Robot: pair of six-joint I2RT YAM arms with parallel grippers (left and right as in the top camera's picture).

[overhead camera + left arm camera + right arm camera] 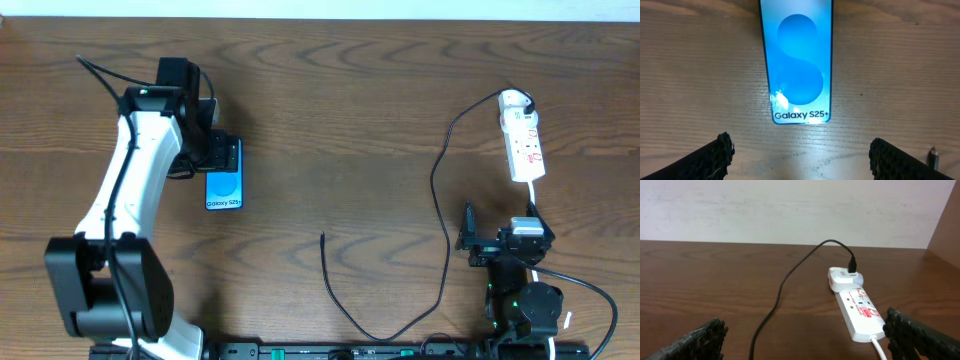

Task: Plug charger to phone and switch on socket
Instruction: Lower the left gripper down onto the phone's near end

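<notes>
The phone [224, 187] lies flat at the left of the table, blue screen up, "Galaxy S25+" at its near end; it fills the upper middle of the left wrist view [797, 65]. My left gripper [218, 152] hovers over the phone's far end, open and empty [800, 157]. The white socket [524, 140] lies at the far right, with the charger's black plug in the adapter at its rounded end [852, 269]. The charger cable [445, 250] loops down and left to its free tip [322, 237]. My right gripper [498, 230] is open and empty [805, 340], just short of the socket [857, 311].
The socket's white cord [880, 347] runs back past my right finger. A small plug tip [934, 157] shows at the lower right edge of the left wrist view. Bare wood table [340, 120] lies between phone and socket. A pale wall [790, 210] stands behind the table.
</notes>
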